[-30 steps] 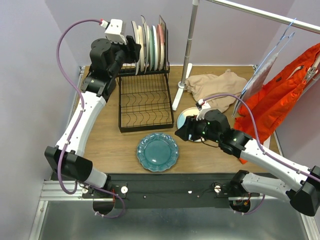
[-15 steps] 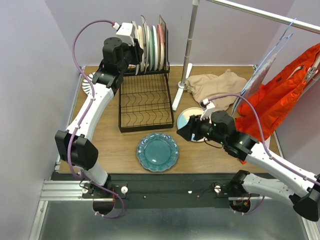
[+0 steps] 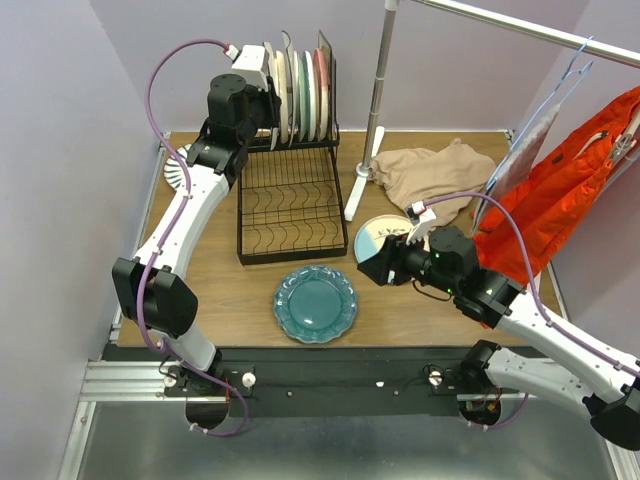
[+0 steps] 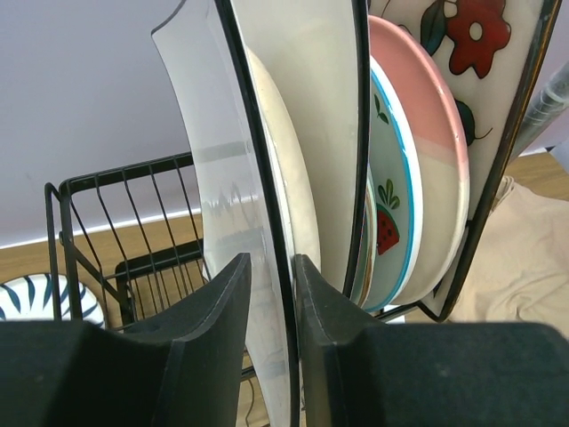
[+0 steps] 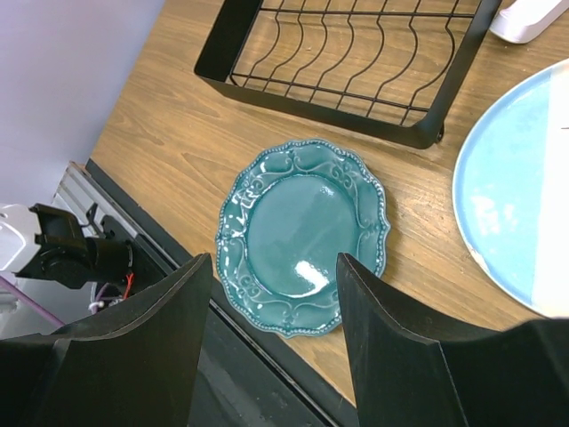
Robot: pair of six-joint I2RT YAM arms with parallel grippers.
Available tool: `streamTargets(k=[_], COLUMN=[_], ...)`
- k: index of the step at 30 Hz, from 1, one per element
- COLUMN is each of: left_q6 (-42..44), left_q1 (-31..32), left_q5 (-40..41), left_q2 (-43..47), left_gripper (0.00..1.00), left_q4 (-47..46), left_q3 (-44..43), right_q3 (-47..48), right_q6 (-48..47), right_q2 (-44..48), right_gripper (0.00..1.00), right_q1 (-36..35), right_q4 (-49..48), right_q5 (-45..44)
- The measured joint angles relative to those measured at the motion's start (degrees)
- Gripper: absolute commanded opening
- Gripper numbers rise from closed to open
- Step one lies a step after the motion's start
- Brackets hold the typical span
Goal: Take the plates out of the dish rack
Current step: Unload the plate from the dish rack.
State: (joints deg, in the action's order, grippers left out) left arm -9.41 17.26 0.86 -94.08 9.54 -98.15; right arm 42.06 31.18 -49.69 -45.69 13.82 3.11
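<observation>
The black dish rack (image 3: 290, 215) stands at the back left, with several plates (image 3: 300, 95) upright in its upper basket. My left gripper (image 3: 266, 95) reaches into that basket. In the left wrist view its jaws (image 4: 271, 276) stand narrowly on either side of the rim of the leftmost white plate (image 4: 227, 196); whether they press on it I cannot tell. A cream-pink plate (image 4: 436, 160) and a square floral one (image 4: 471, 36) stand behind. My right gripper (image 5: 274, 262) hangs open and empty facing the teal scalloped plate (image 5: 302, 236). A cream-blue plate (image 3: 378, 232) and a striped plate (image 3: 176, 165) lie flat.
A metal clothes-rail stand (image 3: 372, 110) rises right of the rack. A beige cloth (image 3: 430, 170) lies behind the right arm. An orange garment (image 3: 560, 200) hangs at the far right. The rack's lower tray (image 5: 311, 98) holds nothing.
My left arm sank a little at the rack's upper basket and its jaws narrowed around the leftmost plate's rim. My right arm hardly moved, staying at the cream-blue plate.
</observation>
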Motion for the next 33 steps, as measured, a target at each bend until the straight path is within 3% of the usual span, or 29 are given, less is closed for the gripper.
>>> streamTargets(k=[33], left_q6=[0.44], left_q1=[-0.04], left_q5=[3.02], left_q2=[-3.56], left_gripper=[0.34], left_q4=[1.31], left_q3=[-4.55], right_q3=[-0.04], right_q6=[-0.17], right_q2=[2.23], right_gripper=[0.66], right_q1=[0.00], right_q4=[2.75], right_q5=[-0.04])
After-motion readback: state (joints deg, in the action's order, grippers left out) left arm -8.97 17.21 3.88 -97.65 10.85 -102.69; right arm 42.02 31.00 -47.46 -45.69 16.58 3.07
